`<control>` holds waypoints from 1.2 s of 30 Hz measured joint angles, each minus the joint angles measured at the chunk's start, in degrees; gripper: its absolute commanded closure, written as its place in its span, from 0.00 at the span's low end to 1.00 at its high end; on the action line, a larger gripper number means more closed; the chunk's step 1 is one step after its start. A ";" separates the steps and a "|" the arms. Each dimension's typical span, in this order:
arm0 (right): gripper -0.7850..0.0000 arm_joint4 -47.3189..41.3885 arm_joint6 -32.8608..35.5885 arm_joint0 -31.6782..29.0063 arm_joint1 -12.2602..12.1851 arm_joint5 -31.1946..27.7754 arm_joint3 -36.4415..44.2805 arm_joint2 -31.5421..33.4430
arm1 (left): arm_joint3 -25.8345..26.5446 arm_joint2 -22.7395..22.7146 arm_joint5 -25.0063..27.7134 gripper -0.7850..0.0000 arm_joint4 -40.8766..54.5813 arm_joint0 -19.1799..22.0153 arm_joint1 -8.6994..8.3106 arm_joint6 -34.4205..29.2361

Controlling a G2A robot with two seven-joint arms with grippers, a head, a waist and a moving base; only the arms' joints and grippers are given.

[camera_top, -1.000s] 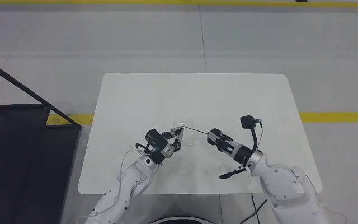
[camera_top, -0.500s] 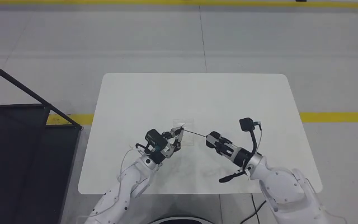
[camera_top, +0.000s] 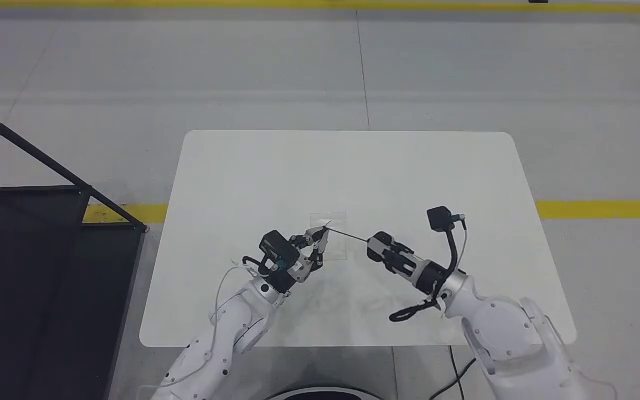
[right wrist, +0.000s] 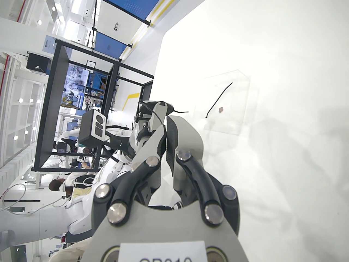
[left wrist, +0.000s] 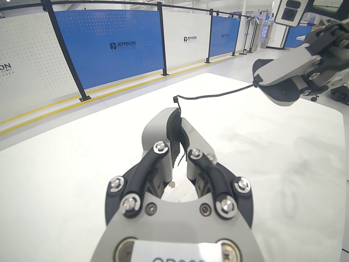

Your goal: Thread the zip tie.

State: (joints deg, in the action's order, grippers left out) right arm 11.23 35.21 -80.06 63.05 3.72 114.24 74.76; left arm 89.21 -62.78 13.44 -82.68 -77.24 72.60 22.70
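Left wrist view: left fingers (left wrist: 195,137), right fingers (left wrist: 283,66) pinch zip tie (left wrist: 215,95)

The white-shelled left arm (camera_top: 232,325) and right arm (camera_top: 500,330) end in black wrists, and the left gripper (left wrist: 176,115) and right gripper (right wrist: 167,126) share grey fingers (left wrist: 154,130), ribbed black pads (left wrist: 172,128), black links and silver screws.

A thin black zip tie (left wrist: 212,95) is held nearly straight, one end pinched in the left gripper (left wrist: 178,118), the other in the right gripper (left wrist: 257,81).
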 measured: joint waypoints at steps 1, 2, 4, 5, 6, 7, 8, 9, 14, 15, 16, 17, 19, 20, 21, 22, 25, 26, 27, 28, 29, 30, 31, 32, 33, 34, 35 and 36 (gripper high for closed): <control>1.00 -0.11 0.05 0.03 0.00 -0.09 -0.12 0.03 | 0.00 0.00 0.00 1.00 0.00 0.00 0.00 0.00; 1.00 -0.20 0.10 0.05 0.00 -0.17 -0.21 0.07 | 0.00 0.00 0.00 1.00 0.00 0.00 0.00 0.00; 1.00 -0.35 0.16 0.06 -0.01 -0.33 -0.38 0.18 | 0.00 0.00 0.00 1.00 0.00 0.00 0.00 0.00; 1.00 -0.43 0.16 0.05 -0.01 -0.35 -0.45 0.23 | 0.00 0.00 0.00 1.00 0.00 0.00 0.00 0.00; 1.00 -0.52 0.16 0.04 -0.01 -0.37 -0.51 0.28 | 0.00 0.00 0.00 1.00 0.00 0.00 0.00 0.00; 1.00 -0.65 0.21 0.04 -0.01 -0.41 -0.58 0.33 | 0.00 0.00 0.00 1.00 0.00 0.00 0.00 0.00; 1.00 -0.77 0.27 0.04 -0.02 -0.45 -0.62 0.38 | 0.00 0.00 0.00 1.00 0.00 0.00 0.00 0.00; 1.00 -0.87 0.32 0.04 -0.02 -0.49 -0.66 0.43 | 0.00 0.00 0.00 1.00 0.00 0.00 0.00 0.00; 1.00 -0.92 0.47 0.03 -0.04 -0.45 -0.72 0.52 | 0.00 0.00 0.00 1.00 0.00 0.00 0.00 0.00; 1.00 -0.94 0.53 0.05 -0.04 -0.45 -0.71 0.51 | 0.00 0.00 0.00 1.00 0.00 0.00 0.00 0.00; 1.00 -0.97 0.57 0.07 -0.04 -0.49 -0.72 0.50 | 0.00 0.00 0.00 1.00 0.00 0.00 0.00 0.00; 1.00 -1.00 0.62 0.09 -0.04 -0.55 -0.75 0.48 | 0.00 0.00 0.00 1.00 0.00 0.00 0.00 0.00; 1.00 -1.04 0.68 0.15 -0.04 -0.60 -0.82 0.45 | 0.00 0.00 0.00 1.00 0.00 0.00 0.00 0.00; 1.00 -1.05 0.68 0.16 -0.04 -0.61 -0.82 0.44 | 0.00 0.00 0.00 1.00 0.00 0.00 0.00 0.00; 1.00 -1.04 0.68 0.16 -0.04 -0.66 -0.82 0.42 | 0.00 0.00 0.00 1.00 0.00 0.00 0.00 0.00; 1.00 -0.96 0.68 0.15 -0.04 -0.73 -0.81 0.40 | 0.00 0.00 0.00 1.00 0.00 0.00 0.00 0.00; 1.00 -0.90 0.75 0.10 -0.05 -0.77 -0.77 0.36 | 0.00 0.00 0.00 1.00 0.00 0.00 0.00 0.00; 1.00 -0.90 0.77 0.09 -0.05 -0.77 -0.76 0.36 | 0.00 0.00 0.00 1.00 0.00 0.00 0.00 0.00; 1.00 -0.90 0.77 0.09 -0.05 -0.76 -0.75 0.36 | 0.00 0.00 0.00 1.00 0.00 0.00 0.00 0.00; 1.00 -0.90 0.77 0.08 -0.05 -0.75 -0.74 0.35 | 0.00 0.00 0.00 1.00 0.00 0.00 0.00 0.00; 1.00 -0.90 0.77 0.07 -0.05 -0.74 -0.72 0.33 | 0.00 0.00 0.00 1.00 0.00 0.00 0.00 0.00; 1.00 -0.89 0.75 0.06 -0.05 -0.71 -0.70 0.30 | 0.00 0.00 0.00 1.00 0.00 0.00 0.00 0.00; 1.00 -0.87 0.77 0.06 -0.05 -0.62 -0.69 0.26 | 0.00 0.00 0.00 1.00 0.00 0.00 0.00 0.00; 1.00 -0.87 0.80 0.08 -0.05 -0.55 -0.68 0.24 | 0.00 0.00 0.00 1.00 0.00 0.00 0.00 0.00; 1.00 -0.86 0.83 0.11 -0.05 -0.48 -0.66 0.22 | 0.00 0.00 0.00 1.00 0.00 0.00 0.00 0.00; 1.00 -0.89 0.84 0.16 -0.04 -0.40 -0.66 0.20 | 0.00 0.00 0.00 1.00 0.00 0.00 0.00 0.00; 1.00 -0.94 0.84 0.20 -0.03 -0.31 -0.67 0.18 | 0.00 0.00 0.00 1.00 0.00 0.00 0.00 0.00; 1.00 -1.02 0.86 0.26 -0.03 -0.17 -0.71 0.16 | 0.00 0.00 0.00 1.00 0.00 0.00 0.00 0.00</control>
State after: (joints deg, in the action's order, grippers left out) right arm 10.22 36.07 -79.80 63.02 3.54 113.53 74.92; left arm 89.21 -62.78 13.44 -82.68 -77.24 72.60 22.70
